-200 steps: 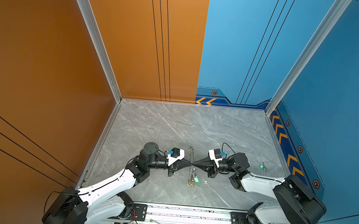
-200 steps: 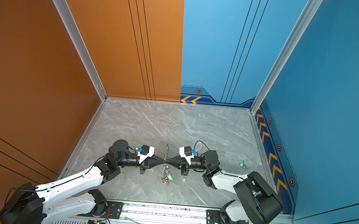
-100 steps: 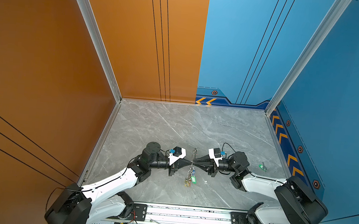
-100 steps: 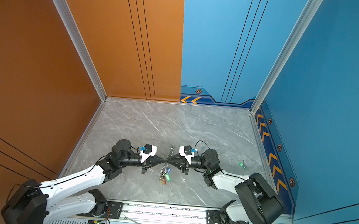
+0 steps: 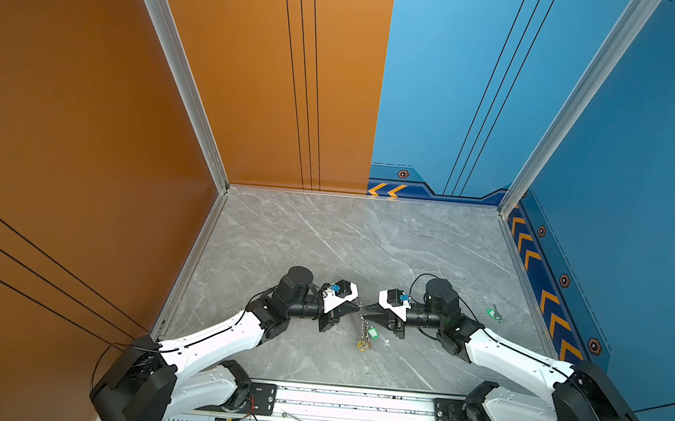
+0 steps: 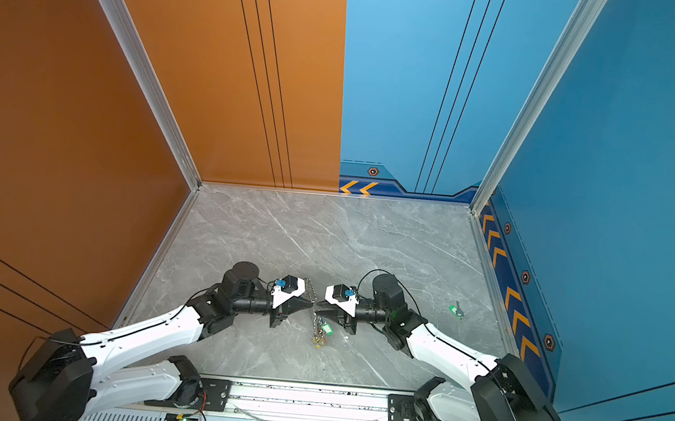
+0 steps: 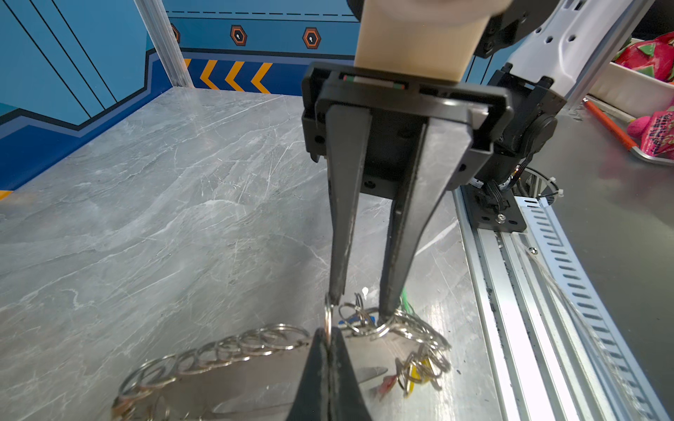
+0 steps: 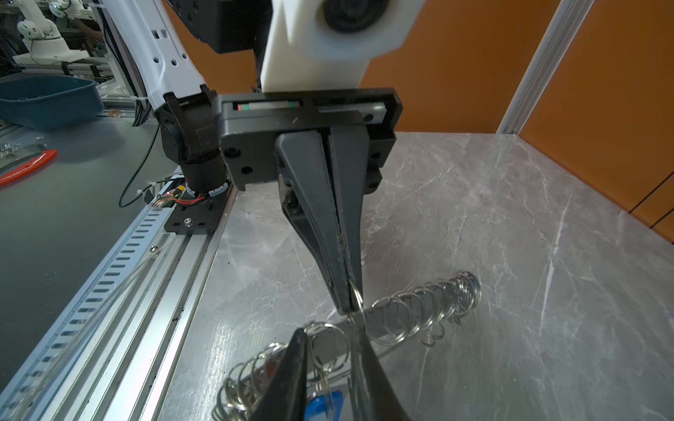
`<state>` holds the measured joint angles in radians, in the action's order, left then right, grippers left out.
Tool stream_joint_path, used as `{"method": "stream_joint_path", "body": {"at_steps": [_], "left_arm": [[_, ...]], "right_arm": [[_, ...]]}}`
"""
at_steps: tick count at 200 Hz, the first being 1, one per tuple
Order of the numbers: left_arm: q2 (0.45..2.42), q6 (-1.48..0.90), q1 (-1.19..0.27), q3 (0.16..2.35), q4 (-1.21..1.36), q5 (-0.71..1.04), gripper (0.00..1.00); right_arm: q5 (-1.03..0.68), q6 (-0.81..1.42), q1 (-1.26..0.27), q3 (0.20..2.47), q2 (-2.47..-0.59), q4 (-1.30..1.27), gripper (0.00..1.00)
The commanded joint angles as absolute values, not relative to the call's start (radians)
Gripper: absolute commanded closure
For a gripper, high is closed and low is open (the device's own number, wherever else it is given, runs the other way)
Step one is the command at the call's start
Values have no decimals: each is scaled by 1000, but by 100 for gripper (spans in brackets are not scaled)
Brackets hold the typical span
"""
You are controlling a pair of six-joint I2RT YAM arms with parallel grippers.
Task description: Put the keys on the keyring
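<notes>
Two robot arms meet tip to tip over the near middle of a grey marbled worktop (image 5: 325, 239), as both top views show. The left pincer (image 7: 328, 335) is clenched on one small silver ring at the edge of the keyring (image 7: 233, 346), a flat loop lined with many such rings (edge-on from above, it reads as a short chain). The right pincer (image 7: 361, 306) faces it, released, with its jaws parted and a few rings between its fingers. A bunch of keys (image 7: 415, 371) with yellow, red, green and blue tags is gathered at the keyring's end nearest the arms' bases. Whether that end touches the worktop cannot be told. One more green key (image 5: 494, 314) lies alone on the worktop, well off to the right.
</notes>
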<state>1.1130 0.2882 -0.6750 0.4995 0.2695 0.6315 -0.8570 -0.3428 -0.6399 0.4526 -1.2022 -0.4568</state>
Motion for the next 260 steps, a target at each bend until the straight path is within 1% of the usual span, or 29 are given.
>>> {"method": "stream_joint_path", "body": {"at_steps": [1, 28, 97, 139, 172, 203, 209, 222, 243, 260], "left_arm": [[1112, 322, -685, 530, 270, 633, 100], [1124, 327, -684, 537, 262, 658, 100], [1156, 350, -699, 561, 211, 652, 100], [1160, 357, -709, 567, 191, 659, 100], [1155, 361, -713, 564, 192, 660, 100], [1154, 363, -715, 563, 191, 649, 99], [1153, 364, -715, 563, 191, 644, 98], [1151, 366, -715, 562, 191, 629, 96], [1147, 374, -715, 561, 191, 601, 91], [1137, 371, -714, 560, 192, 585, 84]], "right_arm": [[-831, -379, -646, 487, -1209, -397, 78], [-809, -380, -649, 487, -1208, -398, 78], [-770, -389, -648, 471, -1181, -400, 78], [-772, -386, -664, 482, -1208, -411, 79], [-778, -387, -677, 491, -1228, -408, 86], [-776, -395, -680, 494, -1230, -393, 98], [-774, -399, -680, 495, -1228, -387, 100], [-765, -406, -681, 495, -1222, -378, 100], [-753, -410, -683, 490, -1211, -379, 100], [-759, -398, -681, 481, -1202, -408, 100]]}}
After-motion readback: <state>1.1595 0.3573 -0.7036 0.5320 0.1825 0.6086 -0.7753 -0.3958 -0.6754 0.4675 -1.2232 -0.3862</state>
